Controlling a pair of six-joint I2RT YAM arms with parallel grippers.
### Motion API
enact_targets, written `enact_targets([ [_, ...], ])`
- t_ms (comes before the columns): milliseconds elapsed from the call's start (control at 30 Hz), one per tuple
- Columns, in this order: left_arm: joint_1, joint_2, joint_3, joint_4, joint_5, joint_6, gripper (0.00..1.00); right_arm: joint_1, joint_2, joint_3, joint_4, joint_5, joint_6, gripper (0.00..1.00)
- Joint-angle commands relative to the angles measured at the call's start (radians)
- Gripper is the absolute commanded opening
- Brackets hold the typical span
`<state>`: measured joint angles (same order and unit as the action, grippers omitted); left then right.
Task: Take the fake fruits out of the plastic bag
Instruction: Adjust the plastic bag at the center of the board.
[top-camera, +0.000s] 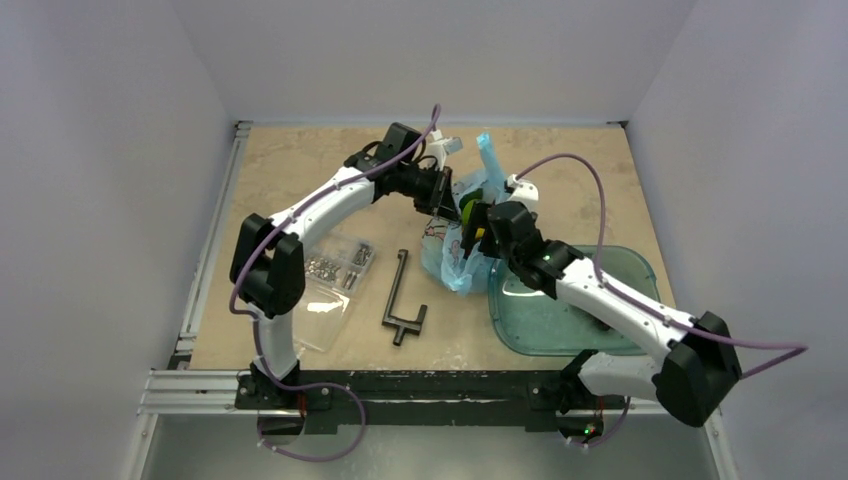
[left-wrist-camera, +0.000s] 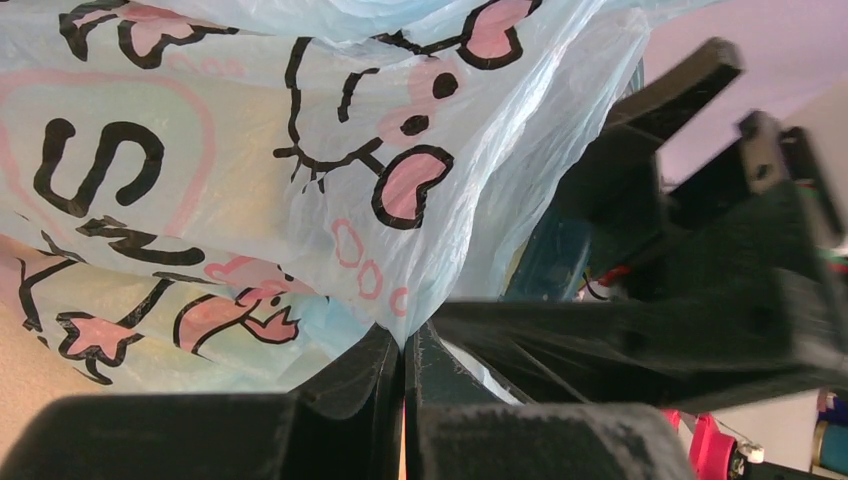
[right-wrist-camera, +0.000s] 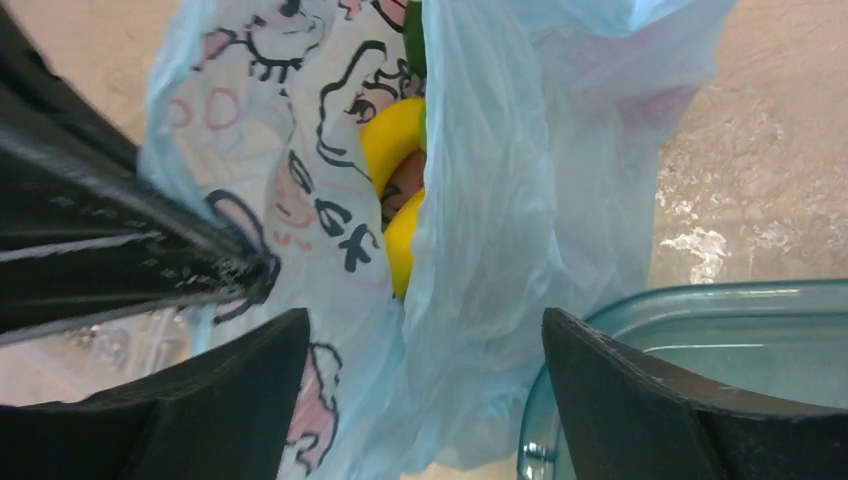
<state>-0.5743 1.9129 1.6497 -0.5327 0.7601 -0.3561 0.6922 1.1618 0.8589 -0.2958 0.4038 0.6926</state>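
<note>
The light-blue plastic bag (top-camera: 458, 262) with a pink-and-black cartoon print stands mid-table, one handle sticking up. My left gripper (top-camera: 443, 203) is shut on a fold of the bag's film (left-wrist-camera: 403, 335) at its left edge. My right gripper (right-wrist-camera: 425, 320) is open and straddles the bag's mouth from the near side, with loose film between its fingers. Through the opening I see yellow bananas (right-wrist-camera: 388, 140), a dark maroon fruit (right-wrist-camera: 405, 182) between them and a green piece (right-wrist-camera: 413, 35). The other fake fruits are hidden inside the bag.
A teal tray (top-camera: 575, 325) lies right of the bag, its rim (right-wrist-camera: 700, 300) just beside my right finger. A clear open box of screws (top-camera: 335, 270) and a black T-shaped tool (top-camera: 400, 300) lie to the left.
</note>
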Motion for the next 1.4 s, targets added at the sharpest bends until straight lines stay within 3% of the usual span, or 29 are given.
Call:
enact_targets([
  [0, 0.008, -0.053, 0.016, 0.009, -0.005, 0.005, 0.00, -0.021, 0.108, 0.008, 0.115, 0.080, -0.055, 0.77],
  [233, 0.071, -0.139, 0.017, -0.024, -0.096, 0.040, 0.00, -0.073, 0.154, -0.015, 0.182, 0.213, -0.149, 0.28],
  [367, 0.125, -0.197, 0.017, -0.047, -0.143, 0.072, 0.00, -0.175, 0.122, 0.022, 0.211, 0.150, -0.246, 0.00],
  [733, 0.264, -0.258, 0.007, -0.008, -0.064, 0.034, 0.00, -0.281, 0.133, 0.249, 0.225, 0.082, -0.436, 0.00],
  [1100, 0.284, -0.265, -0.044, 0.086, 0.001, -0.042, 0.00, -0.340, 0.294, 0.445, 0.224, -0.043, -0.470, 0.00],
  [1200, 0.282, -0.215, -0.069, 0.138, 0.040, -0.114, 0.00, -0.340, 0.316, 0.435, 0.173, -0.087, -0.461, 0.24],
  [1367, 0.281, -0.124, -0.094, 0.216, 0.101, -0.228, 0.00, -0.339, 0.260, 0.403, 0.018, -0.111, -0.439, 0.45],
])
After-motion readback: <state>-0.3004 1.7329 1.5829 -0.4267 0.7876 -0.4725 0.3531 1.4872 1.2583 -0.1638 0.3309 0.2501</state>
